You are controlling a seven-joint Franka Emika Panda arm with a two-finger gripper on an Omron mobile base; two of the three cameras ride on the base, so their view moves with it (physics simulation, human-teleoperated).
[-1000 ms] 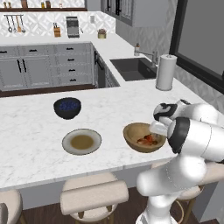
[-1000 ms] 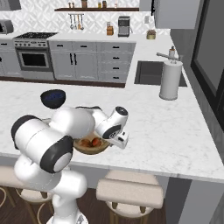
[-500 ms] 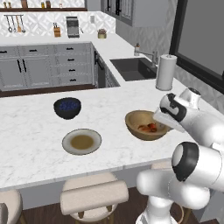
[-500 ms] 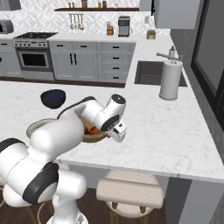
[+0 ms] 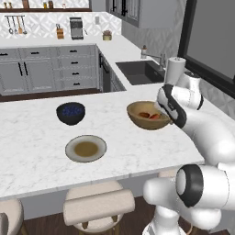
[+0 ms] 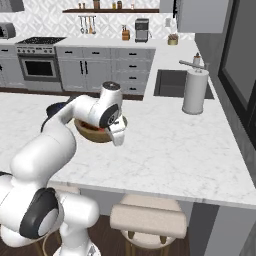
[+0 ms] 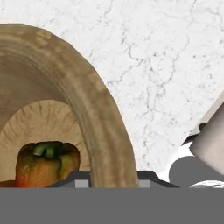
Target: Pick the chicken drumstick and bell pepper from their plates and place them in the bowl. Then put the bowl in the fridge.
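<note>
1. At about 9 o'clock on the white marble counter [image 5: 36,151], seen from the left base camera: a dark blue bowl [image 5: 70,113], glossy, upright.
2. Just toward 6 o'clock of that bowl, apart from it: one grey-tan plate [image 5: 86,148] with a brown centre, bare of food.
3. Right of both, near the counter's middle: the wooden bowl [image 5: 148,115], tilted and raised off the marble, no contact with the surface discernible.
4. Inside the wooden bowl: the chicken drumstick [image 5: 145,114] and the bell pepper [image 5: 156,116], lying close together as orange-red shapes; from the hand camera, pepper [image 7: 47,163] upright with green stem showing at 7 o'clock, against the bowl's inner wall [image 7: 83,100].
5. At the bowl's 3 o'clock rim: the gripper [image 5: 170,120], fingers together and clamped on the rim; from the right base camera, same grip [image 6: 117,136] at the bowl's [image 6: 90,131] near edge.
6. Toward 1 o'clock: a paper towel roll [image 5: 174,71] standing upright beside the sink [image 5: 140,72].
7. Far back at 11 o'clock: a coffee machine [image 5: 76,28] on the rear counter.
8. No readable writing, brand or label on any item.
</note>
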